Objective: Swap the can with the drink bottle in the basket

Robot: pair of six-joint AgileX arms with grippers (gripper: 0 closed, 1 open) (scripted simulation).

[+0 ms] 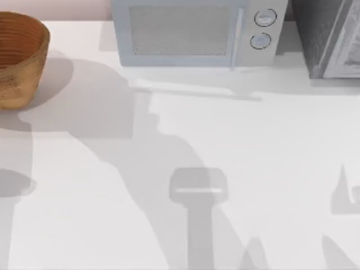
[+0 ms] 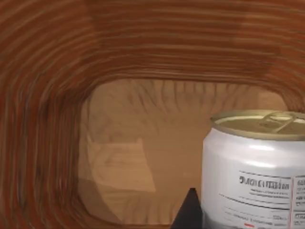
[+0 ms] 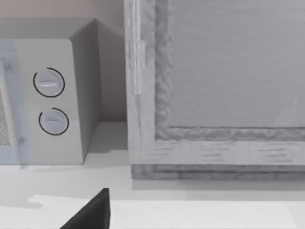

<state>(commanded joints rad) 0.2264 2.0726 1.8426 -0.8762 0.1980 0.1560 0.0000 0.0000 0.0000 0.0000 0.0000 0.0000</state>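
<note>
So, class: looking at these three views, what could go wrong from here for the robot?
1. The left wrist view looks inside the orange-brown woven wicker basket, with the white can with the gold pull-tab lid very close; the left pincer might knock it over.
2. The basket sits at the white table's far left edge in the top view; a push could shift it off.
3. The right pincer's dark tip is near the grey microwave.

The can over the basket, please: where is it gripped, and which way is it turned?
The left gripper holds the can across its smooth white cylindrical body, below the gold pull-tab lid. It is tipped on its side above the empty basket floor.
</note>
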